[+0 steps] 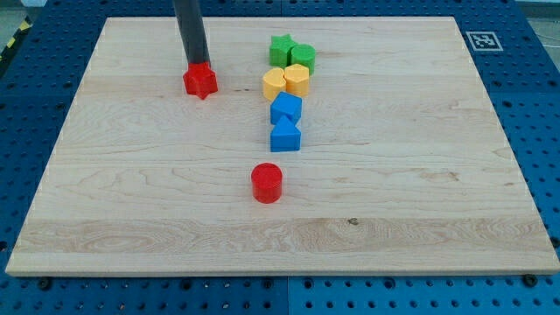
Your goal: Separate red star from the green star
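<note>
The red star (200, 81) lies at the view's upper left of the board. The green star (281, 49) lies to its right near the view's top, touching a green cylinder (303, 56). The two stars are well apart. My tip (197, 65) comes down from the view's top and touches the top edge of the red star.
Two yellow blocks (274, 84) (297, 80) sit just below the green pair. A blue block (285, 108) and a blue triangle (285, 136) lie below those. A red cylinder (266, 183) stands alone lower down. The wooden board (420, 175) rests on a blue perforated table.
</note>
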